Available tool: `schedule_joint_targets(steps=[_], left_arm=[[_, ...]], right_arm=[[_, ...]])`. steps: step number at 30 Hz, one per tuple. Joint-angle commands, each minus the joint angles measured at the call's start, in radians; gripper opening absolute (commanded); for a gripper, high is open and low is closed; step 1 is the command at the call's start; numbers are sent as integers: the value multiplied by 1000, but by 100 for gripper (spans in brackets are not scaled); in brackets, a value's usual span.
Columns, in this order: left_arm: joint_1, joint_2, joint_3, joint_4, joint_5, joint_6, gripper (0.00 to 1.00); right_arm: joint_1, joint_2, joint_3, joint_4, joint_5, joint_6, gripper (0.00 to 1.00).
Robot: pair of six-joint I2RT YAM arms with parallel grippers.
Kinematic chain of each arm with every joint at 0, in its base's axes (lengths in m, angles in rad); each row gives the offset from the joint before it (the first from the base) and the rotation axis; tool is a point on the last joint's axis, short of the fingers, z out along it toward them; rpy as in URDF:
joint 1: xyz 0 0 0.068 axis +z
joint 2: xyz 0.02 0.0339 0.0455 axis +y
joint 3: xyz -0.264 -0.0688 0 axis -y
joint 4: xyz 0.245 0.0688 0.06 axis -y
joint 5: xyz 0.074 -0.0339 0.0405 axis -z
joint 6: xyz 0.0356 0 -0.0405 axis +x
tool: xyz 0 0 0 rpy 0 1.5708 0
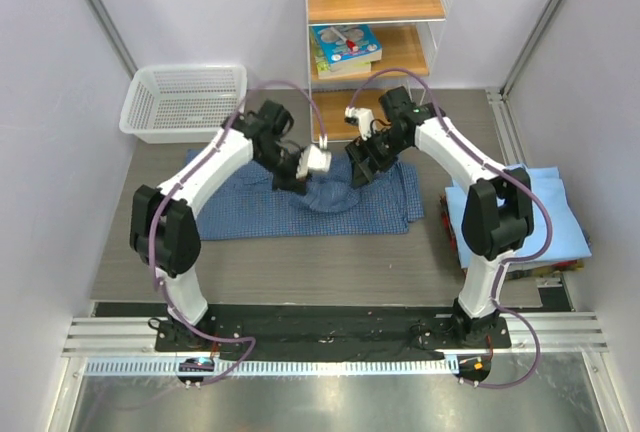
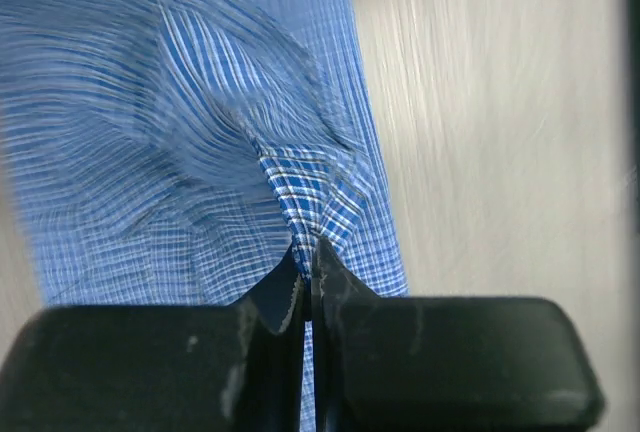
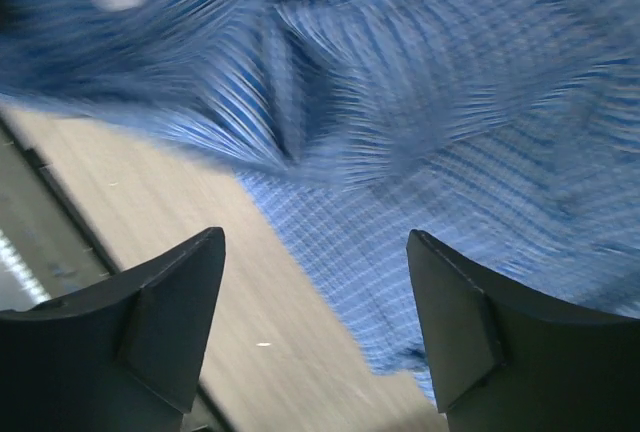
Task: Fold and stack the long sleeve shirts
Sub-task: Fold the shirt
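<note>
So: left gripper [image 2: 308, 267] was clamped on the checked shirt [image 1: 240, 214], over the middle of the table [image 1: 300, 262]; right gripper [image 3: 315, 292] gaped above it. Right likely needed its own pinch before an even pull.

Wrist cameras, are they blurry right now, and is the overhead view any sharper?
Right wrist: the dark blue checked shirt is streaked with motion blur. Left wrist: cloth is smeared higher up and sharper at the pinched fold. Top external: sharp and evenly lit.

Pale walls [image 1: 200, 12] stand around a grey-brown table [image 1: 300, 262]. At the back is a wooden shelf [image 1: 375, 2] with a book [image 1: 345, 47] on it. The light is even.
</note>
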Motion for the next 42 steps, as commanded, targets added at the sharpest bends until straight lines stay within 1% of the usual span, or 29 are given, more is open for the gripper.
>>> schedule_joint_targets(steps=[1, 2, 4, 5, 7, 8, 9, 10, 11, 12, 15, 16, 17, 18, 19, 21, 24, 27, 32, 34, 35, 36, 37, 38, 39, 41, 42], left_arm=[[102, 18, 274, -274, 339, -470, 0], [146, 31, 324, -230, 372, -584, 0], [186, 30, 326, -132, 442, -783, 0], [208, 13, 290, 4, 479, -1009, 0], [213, -19, 225, 187, 467, -1255, 0], [213, -37, 143, 273, 460, -1446, 0], [213, -77, 107, 459, 464, -1541, 0], [213, -94, 71, 535, 457, -1619, 0], [211, -106, 43, 611, 434, -1761, 0], [211, -117, 12, 693, 435, -1810, 0], [208, -105, 16, 716, 435, -1911, 0], [208, -93, 24, 720, 444, -1933, 0], [210, -88, 26, 722, 452, -1950, 0], [208, -87, 26, 722, 459, -1974, 0], [207, -88, 23, 722, 467, -1981, 0], [200, -93, 20, 722, 473, -1987, 0], [185, -116, -8, 722, 487, -1987, 1], [174, -139, -28, 720, 493, -1991, 2], [150, -171, -45, 710, 503, -1965, 2], [148, -179, -53, 705, 499, -1970, 2], [147, -182, -51, 705, 501, -1971, 2], [144, -182, -46, 706, 501, -1971, 4], [144, -185, -43, 705, 499, -1971, 6], [144, -188, -40, 706, 498, -1971, 11], [145, -194, -30, 703, 495, -1955, 25], [174, -228, -8, 687, 467, -1918, 39], [200, -248, 15, 674, 403, -1859, 60]], right_arm=[[-56, -120, 44, 97, 64, -72, 80], [-77, -130, 62, 108, 66, -87, 81], [-91, -151, 73, 142, 45, -113, 82], [-101, -188, 59, 159, 29, -153, 82], [-102, -248, 15, 220, -27, -207, 82], [-101, -321, -52, 249, -49, -255, 85], [-98, -361, -94, 321, -67, -274, 88], [-91, -395, -135, 350, -86, -303, 90], [-78, -467, -207, 373, -97, -334, 93], [-34, -495, -241, 413, -88, -410, 94], [74, -596, -387, 507, 17, -495, 96], [146, -613, -422, 578, 43, -538, 96], [174, -627, -488, 620, 70, -555, 96], [204, -645, -516, 701, 116, -569, 96], [244, -648, -540, 732, 135, -611, 96], [269, -651, -593, 831, 170, -636, 96], [278, -628, -598, 913, 178, -644, 93], [278, -581, -561, 915, 173, -649, 89], [278, -536, -544, 959, 163, -650, 86], [278, -536, -545, 958, 146, -659, 76], [280, -536, -556, 972, 140, -656, 69], [283, -535, -561, 1011, 141, -637, 46], [284, -533, -558, 1022, 143, -627, 32], [284, -530, -550, 1030, 147, -615, 18], [284, -518, -541, 1038, 158, -575, 1], [284, -509, -500, 1027, 182, -535, 1], [283, -507, -489, 1015, 187, -486, 1]])
